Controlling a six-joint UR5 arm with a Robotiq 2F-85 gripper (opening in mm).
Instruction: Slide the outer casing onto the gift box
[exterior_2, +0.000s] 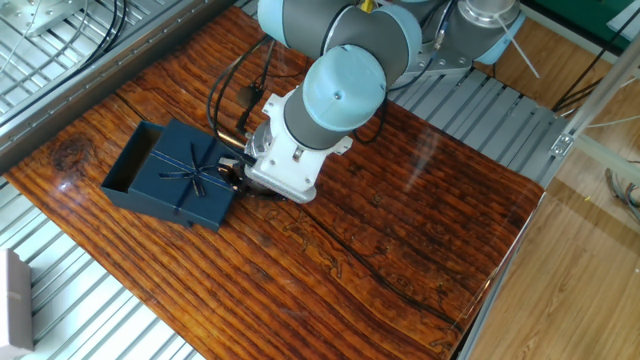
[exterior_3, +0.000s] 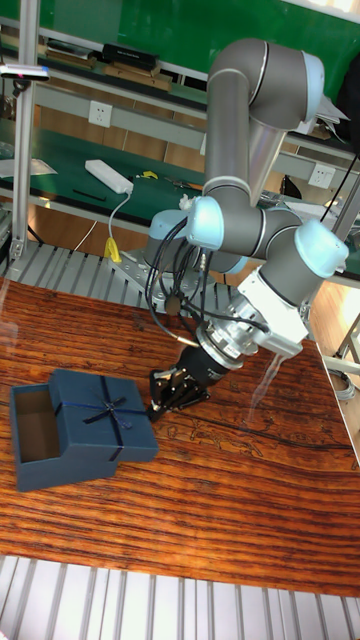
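Your fixed view looked steeply down from high beside the table (exterior_2: 400, 250). Your tall fixed view stood lower at the table's front edge, facing the arm (exterior_3: 250, 220). Both shared the tabletop and arm.

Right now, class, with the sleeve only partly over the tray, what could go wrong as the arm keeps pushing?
1. The end effector pushes near the middle of one side of the outer casing, but the casing might still rotate and jam on the gift box.
2. Nothing visibly braces the gift box, so both may just slide along the table.
3. The ribbon bow sits close to the end effector and could snag.
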